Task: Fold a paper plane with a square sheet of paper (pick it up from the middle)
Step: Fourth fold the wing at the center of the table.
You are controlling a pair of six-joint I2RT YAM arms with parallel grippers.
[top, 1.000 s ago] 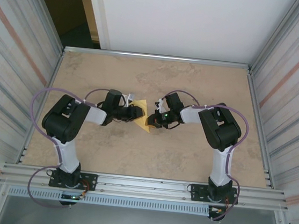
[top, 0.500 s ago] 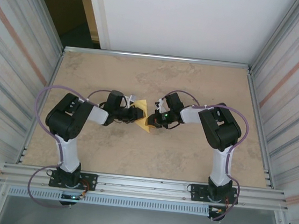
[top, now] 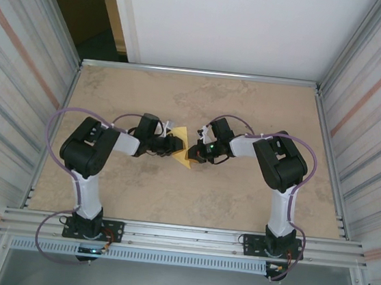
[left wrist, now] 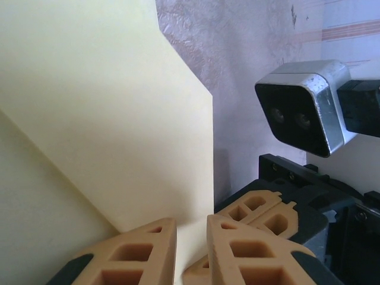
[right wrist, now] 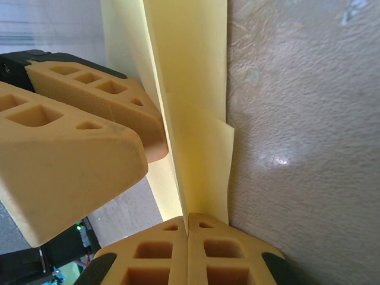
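Square sheet of paper (top: 184, 149), part-folded, midway between the left and right edges of the tabletop (top: 253, 198) | right gripper (right wrist: 187, 221) clamped on its fold | left gripper (left wrist: 191, 222) against sheet, grip cannot be told | ribbed side walls (top: 17, 95) well apart

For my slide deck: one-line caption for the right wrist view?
Right tool shut on the folded yellow paper, left tool close against its other side.

I see a beige marbled bench (top: 238, 203), with an aluminium rail (top: 187, 235) along its near edge. Ribbed metal walls (top: 17, 95) stand left and right. At the back, a white panel (top: 245, 25), with a dark opening (top: 74, 12) to its left.
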